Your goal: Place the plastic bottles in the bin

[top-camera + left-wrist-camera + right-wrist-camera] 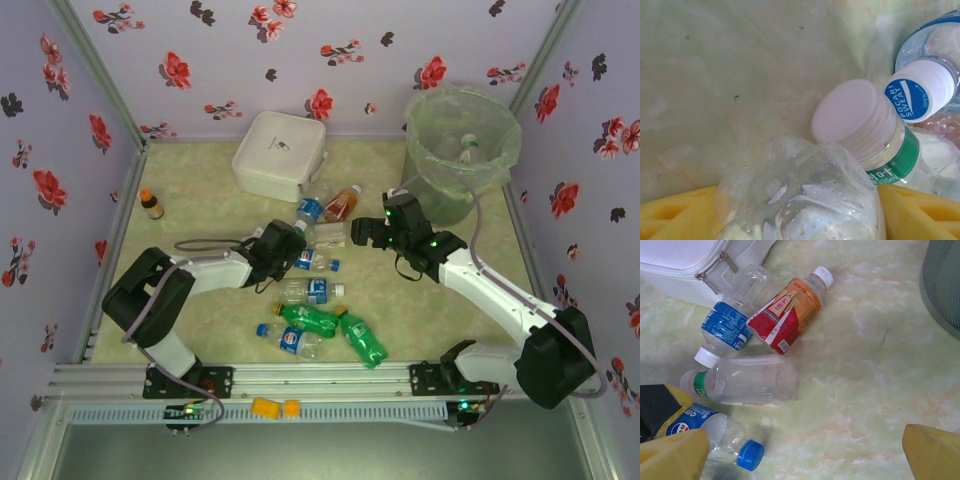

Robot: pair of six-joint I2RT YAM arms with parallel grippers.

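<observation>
One clear bottle (316, 262) with a blue label lies between the fingers (675, 215) of the left tool (797, 200), near the centre of the tabletop (200, 190). Both fingers stand against its sides; I cannot tell whether they are pinching it or only flanking it. In the top view the bottle's long axis runs from 9 to 3 o'clock. Its blue cap points to 3 o'clock and its base end is at the tool. The left arm is the nearer one, so I judge the grasp belongs to it.

The right tool (800, 440) is spread wide and empty, near the red-labelled bottle (785, 315). The bin (440, 195) stands at 2 o'clock from the left tool, well apart, beyond the right tool. I judge the coming move to be a brief closing and reopening of the left tool, which stays among the bottles.
</observation>
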